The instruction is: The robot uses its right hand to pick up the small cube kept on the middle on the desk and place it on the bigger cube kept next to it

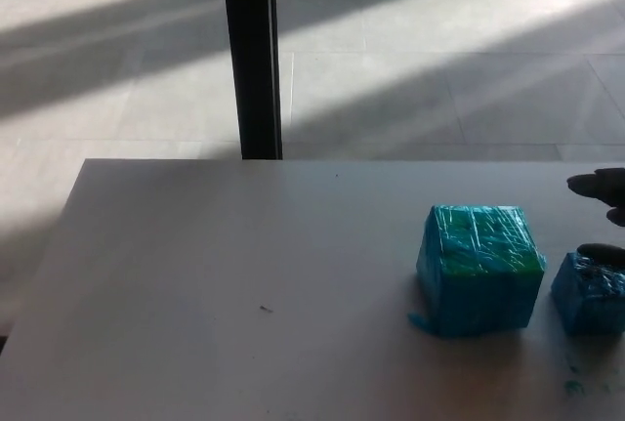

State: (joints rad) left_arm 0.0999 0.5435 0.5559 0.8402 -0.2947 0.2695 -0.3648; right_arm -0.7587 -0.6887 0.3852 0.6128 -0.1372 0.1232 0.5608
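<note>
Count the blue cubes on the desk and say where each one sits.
2. The bigger cube stands on the desk's right half. The small cube sits to its right, apart from it, cut off by the picture's right edge, so more could lie beyond.

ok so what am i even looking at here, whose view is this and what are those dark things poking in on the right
This is one picture from a camera on a humanoid robot's head, looking down at the desk in front of it. Beyond the desk you see a tiled floor with bands of sunlight and a dark upright post.

On the desk sit two blue cubes wrapped in shiny film: a bigger cube and, just to its right and cut off by the picture's edge, a small cube. They stand close but apart.

The dark shapes at the right edge are the fingers of the robot's right hand, coming in above the small cube. One fingertip shows right at the cube's top edge; too little of the hand shows to say whether it is touching or gripping. The small cube sits on the desk. The left hand is not in the picture.
</note>
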